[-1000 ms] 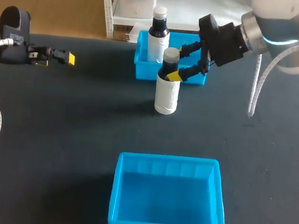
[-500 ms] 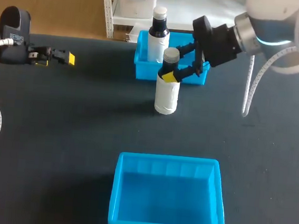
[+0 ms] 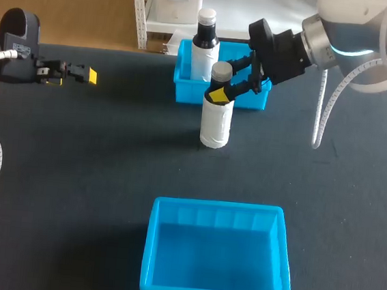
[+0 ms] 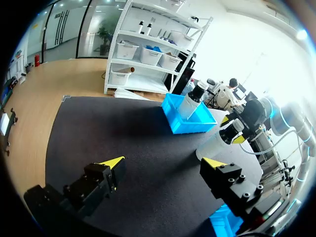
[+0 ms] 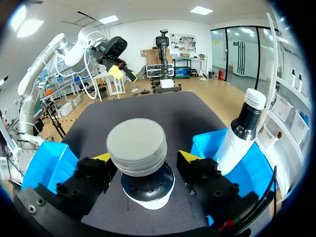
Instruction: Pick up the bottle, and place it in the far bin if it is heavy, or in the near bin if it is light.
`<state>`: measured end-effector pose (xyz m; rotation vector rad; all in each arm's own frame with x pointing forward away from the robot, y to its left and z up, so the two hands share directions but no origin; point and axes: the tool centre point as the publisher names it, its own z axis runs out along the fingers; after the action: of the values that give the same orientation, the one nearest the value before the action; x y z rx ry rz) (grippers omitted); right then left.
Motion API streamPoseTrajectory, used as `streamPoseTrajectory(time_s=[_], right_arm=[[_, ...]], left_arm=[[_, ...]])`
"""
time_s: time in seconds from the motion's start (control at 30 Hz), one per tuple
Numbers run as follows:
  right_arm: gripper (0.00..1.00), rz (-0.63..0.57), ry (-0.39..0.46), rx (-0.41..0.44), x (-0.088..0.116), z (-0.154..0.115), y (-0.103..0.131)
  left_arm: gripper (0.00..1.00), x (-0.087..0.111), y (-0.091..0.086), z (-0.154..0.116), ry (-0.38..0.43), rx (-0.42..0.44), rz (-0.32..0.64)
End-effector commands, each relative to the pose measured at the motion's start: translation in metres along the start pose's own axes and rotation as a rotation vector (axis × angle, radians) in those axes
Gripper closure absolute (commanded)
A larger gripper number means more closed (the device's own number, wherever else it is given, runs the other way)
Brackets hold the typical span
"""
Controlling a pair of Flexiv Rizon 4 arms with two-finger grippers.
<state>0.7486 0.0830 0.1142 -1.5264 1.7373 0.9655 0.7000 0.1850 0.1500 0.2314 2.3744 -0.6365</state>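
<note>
While white btl (image 3: 216, 123), grey cap, black neck, stands: L jaws released, R jaws unclear.

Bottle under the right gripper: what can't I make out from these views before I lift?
- Contact at the bottle neck: its cap hides it in the right wrist view; the right gripper covers it in the head view.
- Fill level: the white wrap hides it, every view.
- Floor of the far bin: head view, second bottle and gripper block part.
- Much of the near bin: right wrist view, gripper body cuts it off.

Silver arm (image 3: 355, 34), black tool (image 3: 220, 82), yellow tips (image 3: 218, 94), white cable (image 3: 324, 109)
</note>
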Motion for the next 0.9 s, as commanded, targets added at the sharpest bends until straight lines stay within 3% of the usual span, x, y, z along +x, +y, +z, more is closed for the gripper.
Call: streamPoseTrajectory(time_s=[0.03,0.13,0.4,0.5,0.57,0.9], right_arm=[[0.37,-0.001,0.001,0.002,0.000,-0.002,0.002],[0.50,-0.002,0.000,0.003,0.000,-0.001,0.002],[0.62,-0.003,0.001,0.003,0.000,-0.001,0.003],[0.79,-0.005,0.000,0.005,0.000,-0.002,0.004],[1.00,-0.007,0.000,0.007,0.000,-0.003,0.005],[1.00,-0.026,-0.006,0.028,-0.006,-0.015,0.008]], left_arm=[[0.00,0.000,0.000,0.000,0.000,0.000,0.000],[0.00,0.000,0.000,0.000,0.000,0.000,0.000],[0.00,0.000,0.000,0.000,0.000,0.000,0.000],[0.00,0.000,0.000,0.000,0.000,0.000,0.000],[0.00,0.000,0.000,0.000,0.000,0.000,0.000],[0.00,0.000,0.000,0.000,0.000,0.000,0.000]])
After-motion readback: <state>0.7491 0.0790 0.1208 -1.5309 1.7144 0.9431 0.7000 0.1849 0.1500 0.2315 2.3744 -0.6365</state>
